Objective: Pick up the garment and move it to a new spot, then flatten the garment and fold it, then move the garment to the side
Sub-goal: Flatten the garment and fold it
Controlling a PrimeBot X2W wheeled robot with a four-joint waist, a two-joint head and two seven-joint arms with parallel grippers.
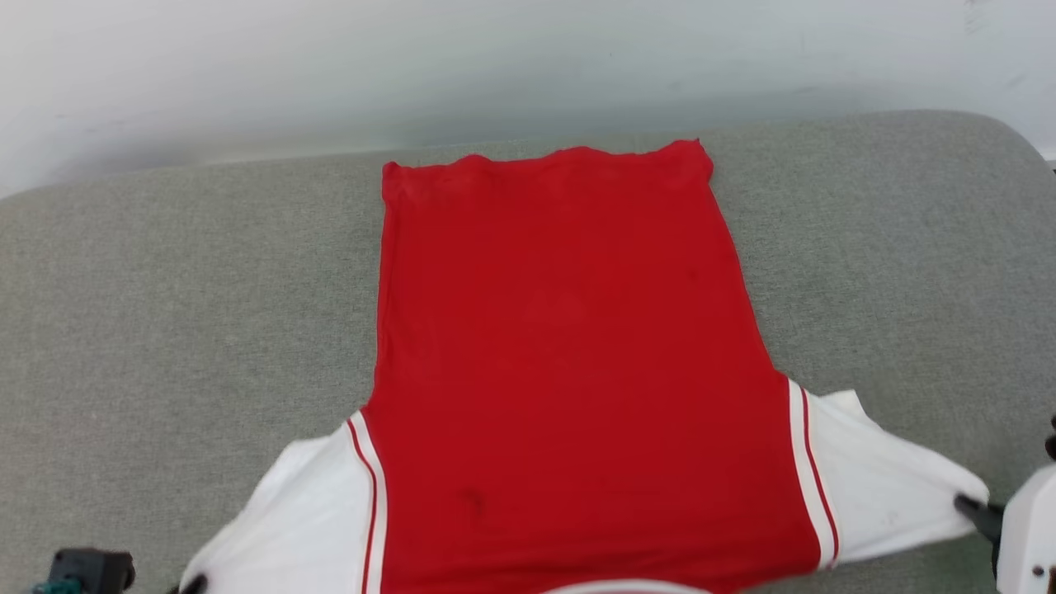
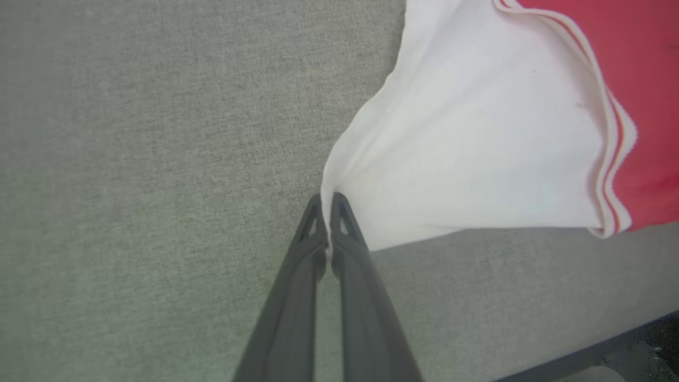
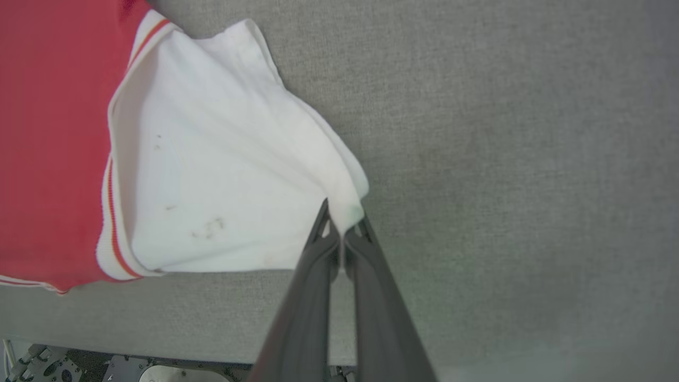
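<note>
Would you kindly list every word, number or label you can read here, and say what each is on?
None can be read in any view.
The garment lies plain red side up, with no numeral, brand or label showing.
The white sleeve in the right wrist view bears small dark specks: apparently stains, not letters.
The grey padded surface carries no markings.

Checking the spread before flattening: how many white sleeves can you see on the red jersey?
2. One white short sleeve lies at the red jersey's left, corner pinched by the left end effector; the other at its right, pinched by the right end effector.
</note>
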